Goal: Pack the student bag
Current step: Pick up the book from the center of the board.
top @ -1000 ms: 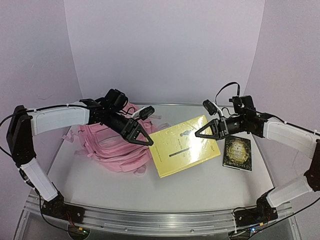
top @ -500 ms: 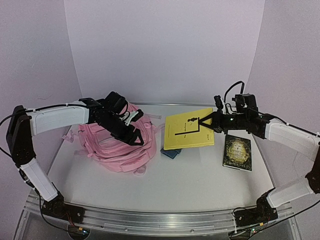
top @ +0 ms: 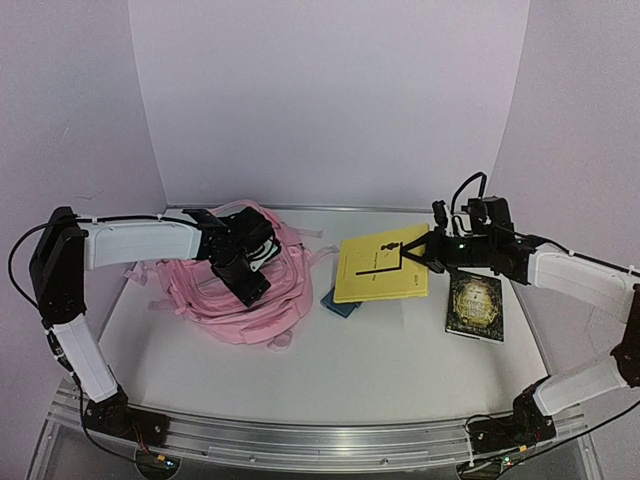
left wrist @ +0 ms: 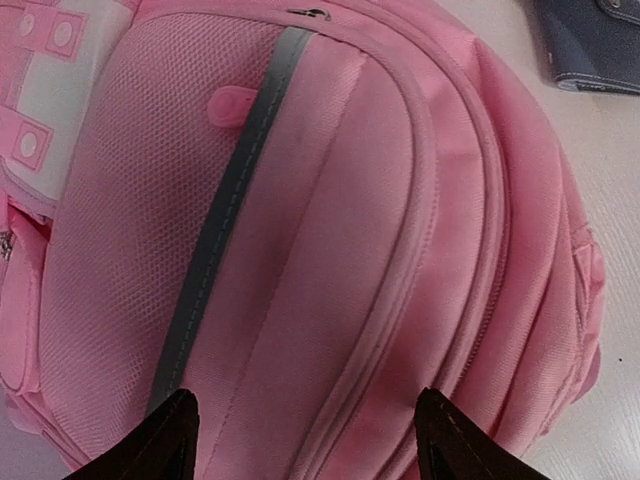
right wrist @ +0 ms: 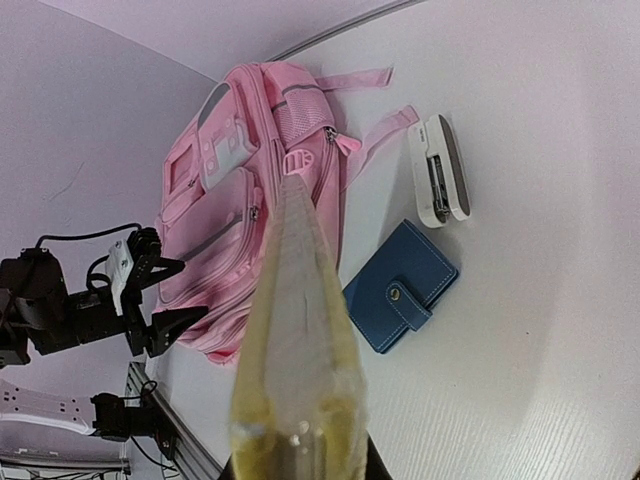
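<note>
While the yellow book (top: 380,268) is clamped by the right gripper (top: 412,256), the flap of the unzipped student bag (top: 230,322) must be lifted open. The wide-spread left gripper (left wrist: 312,440) should be lowered onto the edge of the loose front flap

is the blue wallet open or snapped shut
Shut: the right wrist view shows the blue wallet lying flat on the table, its strap folded over the cover and snapped down.

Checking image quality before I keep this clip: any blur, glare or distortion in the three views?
Top view: even light, lilac cast, slightly soft. Left wrist: bag fills the frame, sharp. Right wrist: yellow book at the lens is blurred; fisheye bends the table edge.
</note>
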Tool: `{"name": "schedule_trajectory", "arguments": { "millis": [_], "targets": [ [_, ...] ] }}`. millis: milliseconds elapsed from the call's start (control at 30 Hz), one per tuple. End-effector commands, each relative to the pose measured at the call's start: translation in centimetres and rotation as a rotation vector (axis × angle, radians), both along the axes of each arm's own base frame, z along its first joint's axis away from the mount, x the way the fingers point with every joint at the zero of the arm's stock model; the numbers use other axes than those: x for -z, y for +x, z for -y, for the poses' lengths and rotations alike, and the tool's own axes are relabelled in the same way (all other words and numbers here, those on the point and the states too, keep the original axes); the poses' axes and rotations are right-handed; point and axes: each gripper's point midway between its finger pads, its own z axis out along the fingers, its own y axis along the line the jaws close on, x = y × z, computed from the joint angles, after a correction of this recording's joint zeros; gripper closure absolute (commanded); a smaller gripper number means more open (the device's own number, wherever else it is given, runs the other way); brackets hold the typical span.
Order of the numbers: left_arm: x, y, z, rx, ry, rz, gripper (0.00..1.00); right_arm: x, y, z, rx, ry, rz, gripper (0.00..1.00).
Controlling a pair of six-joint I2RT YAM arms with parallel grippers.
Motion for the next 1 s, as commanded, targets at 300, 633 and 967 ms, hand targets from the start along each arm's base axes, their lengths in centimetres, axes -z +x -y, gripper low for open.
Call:
{"name": "schedule_trajectory", "arguments": {
  "millis": [300, 633, 967],
  "targets": [
    [-1.3, 2.7, -0.9, -0.007, 0.092, 0.135, 0.82, -5.9, 0.9, -0.3, 0.025, 0.115, 0.154, 1.00],
    [-10.1, 4.6, -0.2, -0.034, -0.054, 0.335, 1.00, -6.0, 1.2, -0.7, 0.061, 0.188, 0.058, 1.00],
    [-19.5, 4.4, 2.2, 0.006, -0.310, 0.404, 1.00, -7.1, 0.6, -3.2, 0.054, 0.312, -0.002, 1.00]
  ]
}}
